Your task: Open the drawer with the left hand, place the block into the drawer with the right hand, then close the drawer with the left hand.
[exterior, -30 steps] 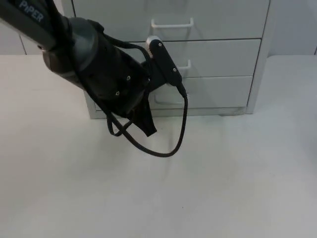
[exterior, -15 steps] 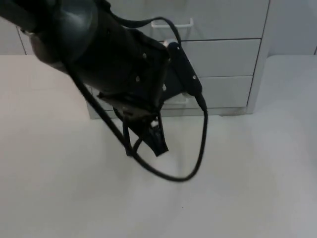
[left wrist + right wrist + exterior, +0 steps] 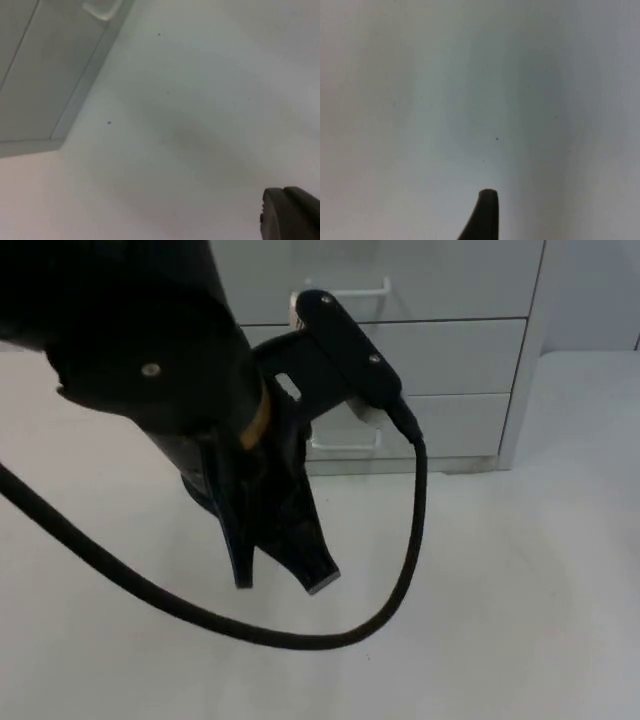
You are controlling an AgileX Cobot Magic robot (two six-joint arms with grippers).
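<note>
Top view: matte left end effector (image 3: 280, 580)

A pale grey drawer unit (image 3: 470, 350) is seen standing at the back of the table, its drawer fronts stacked one above another. All visible drawers are shut flush with the frame. A white loop handle (image 3: 350, 288) is carried by the upper drawer; a lower handle (image 3: 345, 445) is partly hidden, and its drawer appears closed. A corner of the cabinet (image 3: 45, 80) is caught in the left wrist view.
</note>
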